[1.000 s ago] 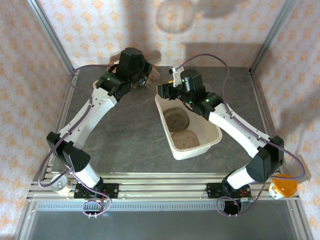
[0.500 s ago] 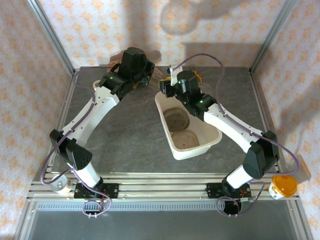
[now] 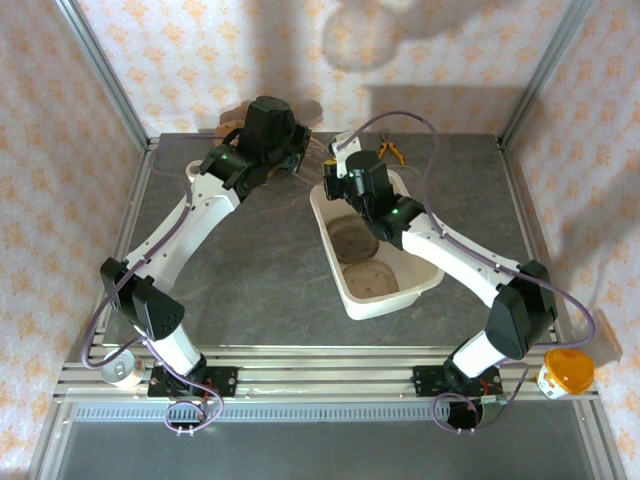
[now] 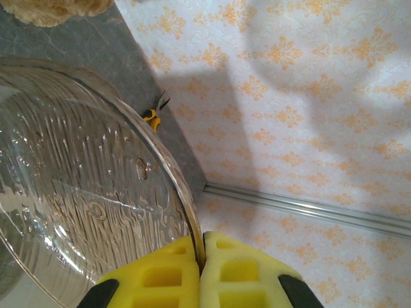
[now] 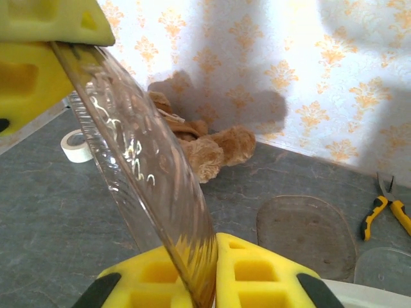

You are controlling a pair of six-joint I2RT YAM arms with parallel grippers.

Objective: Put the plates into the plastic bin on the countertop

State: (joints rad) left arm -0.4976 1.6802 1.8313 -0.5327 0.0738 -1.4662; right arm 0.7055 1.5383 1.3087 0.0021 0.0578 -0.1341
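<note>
A transparent, ribbed round plate [image 5: 148, 173] is held on edge above the dark grey mottled countertop [image 3: 260, 260], just beyond the far corner of the large white rectangular plastic bin [image 3: 395, 300]. One rim is pinched by the left gripper [image 4: 200, 256], the opposite rim by the right gripper [image 5: 204, 269]. Two more clear plates [image 3: 352, 238] are laid flat inside the bin; another clear plate [image 5: 305, 228] is seen on the countertop. Any writing on the orange-lidded white jar [image 3: 565, 372] is too small to be read.

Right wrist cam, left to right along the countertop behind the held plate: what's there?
White tape roll → brown fuzzy lump → clear plate lying flat → yellow-handled pliers.
</note>
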